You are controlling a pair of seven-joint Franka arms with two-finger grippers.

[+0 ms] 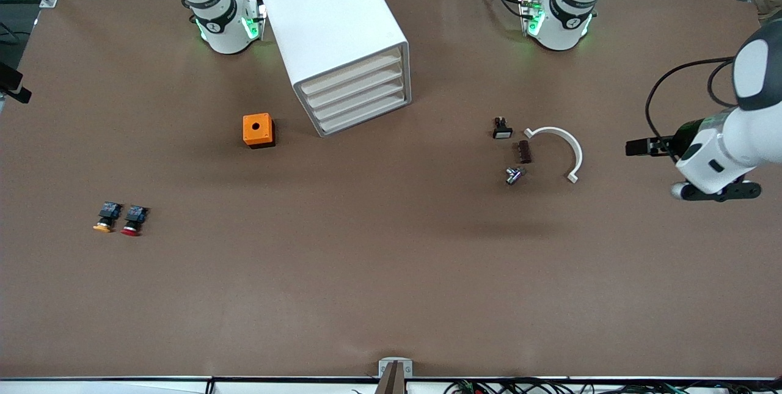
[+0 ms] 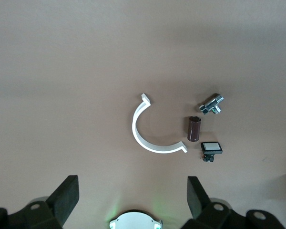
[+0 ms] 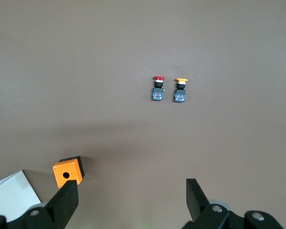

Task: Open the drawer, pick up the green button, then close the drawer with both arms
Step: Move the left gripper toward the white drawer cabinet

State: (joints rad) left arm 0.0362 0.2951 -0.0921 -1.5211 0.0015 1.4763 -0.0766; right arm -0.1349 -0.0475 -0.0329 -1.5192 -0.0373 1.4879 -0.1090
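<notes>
The white drawer cabinet [image 1: 342,40] stands between the two arm bases, and its four drawers [image 1: 357,98] are all shut. The green-capped button is out of view. My left gripper [image 1: 638,148] hangs high over the left arm's end of the table. In the left wrist view [image 2: 132,186] it is open and empty. My right gripper is mostly outside the front view. In the right wrist view [image 3: 132,188] it is open and empty, high over the table. A corner of the cabinet [image 3: 12,193] shows there too.
An orange box [image 1: 258,130] sits beside the cabinet. An orange-capped button [image 1: 105,217] and a red-capped button [image 1: 133,220] lie toward the right arm's end. A white arc [image 1: 559,146], dark cylinder [image 1: 524,151], metal fitting [image 1: 514,175] and small black switch [image 1: 502,128] lie toward the left arm's end.
</notes>
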